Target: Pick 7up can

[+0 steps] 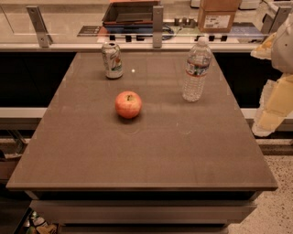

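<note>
The 7up can (112, 60) stands upright near the far left corner of the brown table (137, 155). It is whitish-silver with green and red markings and a silver top. My gripper (268, 119) hangs at the right edge of the view, beyond the table's right side and far from the can. It holds nothing that I can see.
A red apple (128, 104) sits mid-table, in front of and a little right of the can. A clear water bottle (197, 69) stands at the far right. Behind the table are a glass partition, a dark tray (130, 13) and a cardboard box (217, 16).
</note>
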`<state>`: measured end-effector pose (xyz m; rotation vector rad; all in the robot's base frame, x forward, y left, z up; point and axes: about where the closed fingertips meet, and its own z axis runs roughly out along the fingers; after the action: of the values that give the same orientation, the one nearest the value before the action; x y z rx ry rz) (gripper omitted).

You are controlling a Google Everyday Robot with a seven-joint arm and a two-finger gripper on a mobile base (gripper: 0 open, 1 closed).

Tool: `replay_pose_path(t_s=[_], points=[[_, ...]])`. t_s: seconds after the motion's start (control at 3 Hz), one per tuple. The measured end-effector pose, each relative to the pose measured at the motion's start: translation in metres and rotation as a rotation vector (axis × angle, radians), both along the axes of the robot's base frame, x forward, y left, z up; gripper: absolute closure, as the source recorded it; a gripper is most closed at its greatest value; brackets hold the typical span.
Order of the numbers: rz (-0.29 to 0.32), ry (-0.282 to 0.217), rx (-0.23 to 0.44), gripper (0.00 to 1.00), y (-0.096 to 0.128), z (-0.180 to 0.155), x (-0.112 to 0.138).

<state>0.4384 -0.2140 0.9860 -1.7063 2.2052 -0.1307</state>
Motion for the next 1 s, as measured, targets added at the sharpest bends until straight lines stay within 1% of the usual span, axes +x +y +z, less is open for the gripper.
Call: replay_pose_path(t_s=[0.33, 1.0], points=[[0.000, 0.000, 0.000, 0.00, 0.0000, 0.0000, 0.0000], [-0.014, -0.031, 0.039, 0.00, 0.0092, 0.0059, 0.0019]])
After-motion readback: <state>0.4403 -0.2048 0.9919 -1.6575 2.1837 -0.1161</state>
